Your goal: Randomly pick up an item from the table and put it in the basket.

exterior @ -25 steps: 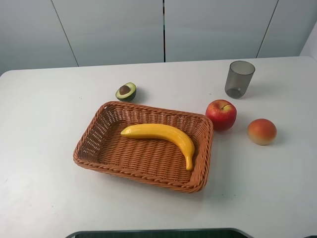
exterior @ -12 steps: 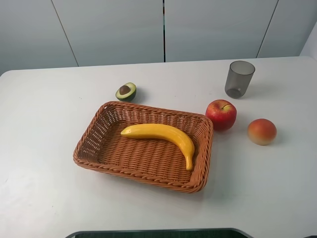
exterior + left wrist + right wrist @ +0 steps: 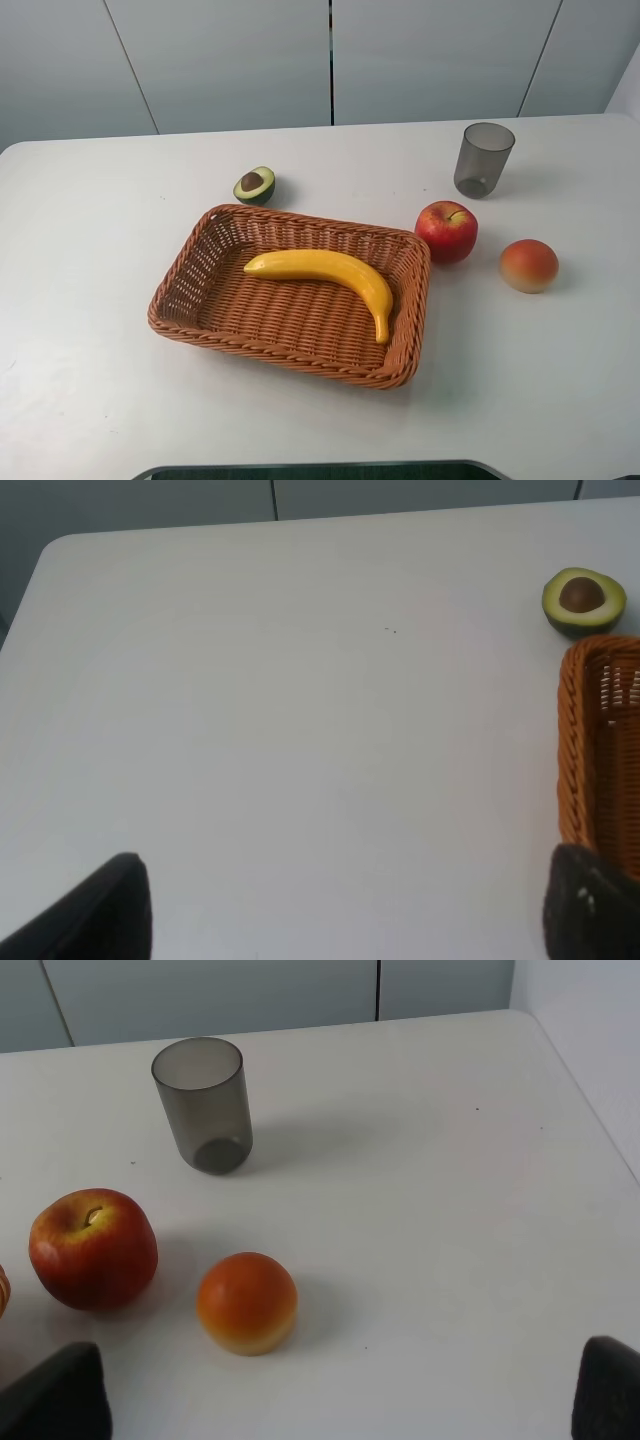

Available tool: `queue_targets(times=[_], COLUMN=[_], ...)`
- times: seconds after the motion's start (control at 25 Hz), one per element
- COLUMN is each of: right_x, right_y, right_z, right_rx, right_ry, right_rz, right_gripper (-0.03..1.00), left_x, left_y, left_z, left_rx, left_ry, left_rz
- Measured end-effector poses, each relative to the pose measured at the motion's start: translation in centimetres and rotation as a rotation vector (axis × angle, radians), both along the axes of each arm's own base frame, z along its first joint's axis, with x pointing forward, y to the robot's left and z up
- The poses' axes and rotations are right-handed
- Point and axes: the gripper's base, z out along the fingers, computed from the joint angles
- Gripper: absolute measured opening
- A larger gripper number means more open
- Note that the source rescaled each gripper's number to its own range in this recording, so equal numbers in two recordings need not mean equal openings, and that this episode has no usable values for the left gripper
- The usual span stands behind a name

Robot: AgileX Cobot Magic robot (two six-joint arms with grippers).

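The yellow banana (image 3: 330,273) lies inside the orange-brown wicker basket (image 3: 200,262) in the middle of the white table (image 3: 90,230). The basket's rim also shows in the left wrist view (image 3: 575,740). Neither arm shows in the exterior high view. In the left wrist view my left gripper (image 3: 345,915) is open, with dark fingertips (image 3: 100,910) wide apart above bare table and nothing between them. In the right wrist view my right gripper (image 3: 335,1395) is open too, its fingertips (image 3: 60,1390) at the frame's corners, empty.
A halved avocado (image 3: 254,185) lies behind the basket. A red apple (image 3: 446,230) sits just right of the basket, an orange-red fruit (image 3: 528,265) further right, and a grey translucent cup (image 3: 484,159) stands behind them. Grey cabinet fronts back the table.
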Motion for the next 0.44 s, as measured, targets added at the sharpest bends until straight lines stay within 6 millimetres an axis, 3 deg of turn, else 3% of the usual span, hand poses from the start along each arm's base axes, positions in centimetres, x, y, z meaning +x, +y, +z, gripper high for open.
queue_targets(times=[0.44], right_x=[0.00], right_y=[0.00], right_z=[0.00], right_rx=[0.000], right_ry=[0.000], right_rz=[0.000], right_gripper=[0.99], left_x=[0.00], left_y=[0.00], left_z=[0.00], left_rx=[0.000], left_ry=[0.000], left_rz=[0.000])
